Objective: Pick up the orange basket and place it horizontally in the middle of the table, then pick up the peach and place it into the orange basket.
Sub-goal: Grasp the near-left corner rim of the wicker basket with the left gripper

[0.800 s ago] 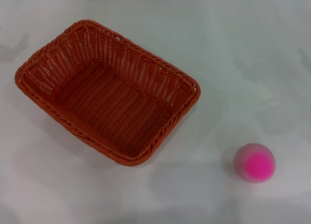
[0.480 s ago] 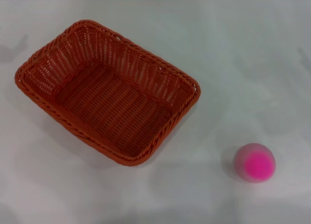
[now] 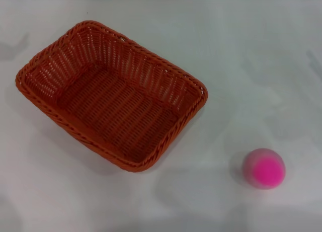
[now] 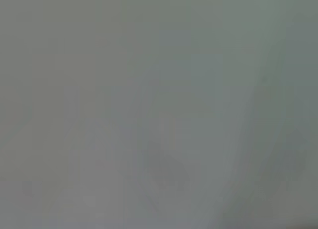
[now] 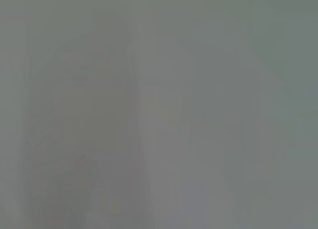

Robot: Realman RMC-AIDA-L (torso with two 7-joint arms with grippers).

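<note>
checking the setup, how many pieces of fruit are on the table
1: the peach sits on the table toward the near right, apart from the empty basket. Neither gripper is in view.

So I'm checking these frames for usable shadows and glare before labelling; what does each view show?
Head view: the burnt orange woven wicker basket and the small pink round peach are sharp, casting soft shadows on the glossy white table, which shows faint grey reflections. Left wrist and right wrist views: only featureless grey, nothing recognisable; neither end effector appears anywhere.
</note>
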